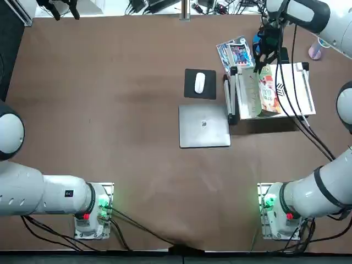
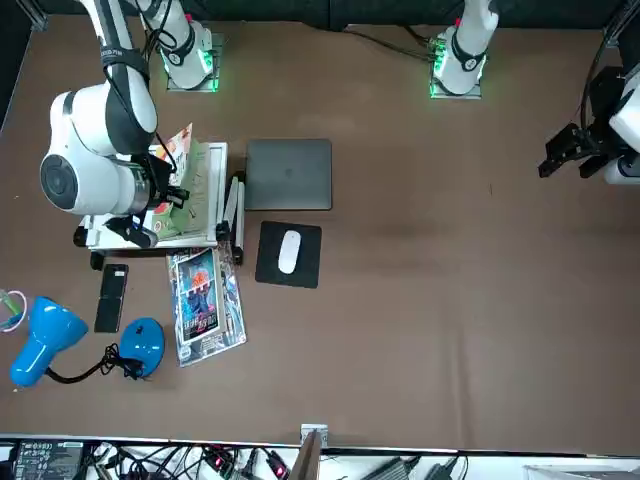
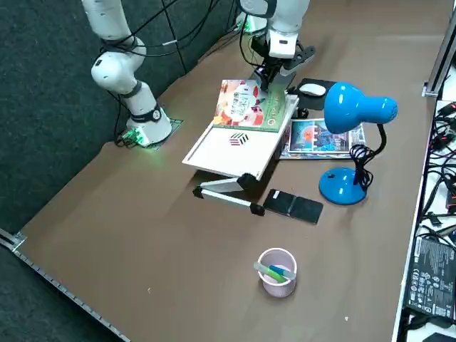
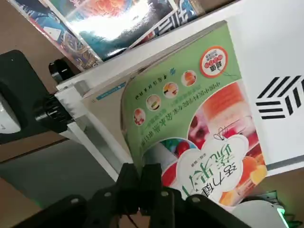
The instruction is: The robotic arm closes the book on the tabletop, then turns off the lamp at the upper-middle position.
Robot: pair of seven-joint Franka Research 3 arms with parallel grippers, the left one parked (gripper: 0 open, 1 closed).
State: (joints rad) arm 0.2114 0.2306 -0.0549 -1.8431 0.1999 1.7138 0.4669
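In the wrist view, the black fingertips of the right end effector (image 4: 140,173) hide the bit of the book's edge pinched between them, and the light green cover of the book (image 4: 190,109) hides most of the pages beneath. The picture booklet (image 4: 114,21), mouse (image 4: 7,118) and laptop (image 4: 57,173) are cut off by the picture's edges. From overhead, the robotic arm (image 1: 324,22) runs out of frame and the end effector covers most of the lamp (image 1: 256,39). The front view crops the pink cup (image 2: 14,310).

On the table there is one lamp (image 3: 348,107), one mouse (image 2: 289,252), one laptop (image 1: 204,126), and two pens, perhaps (image 3: 274,273).
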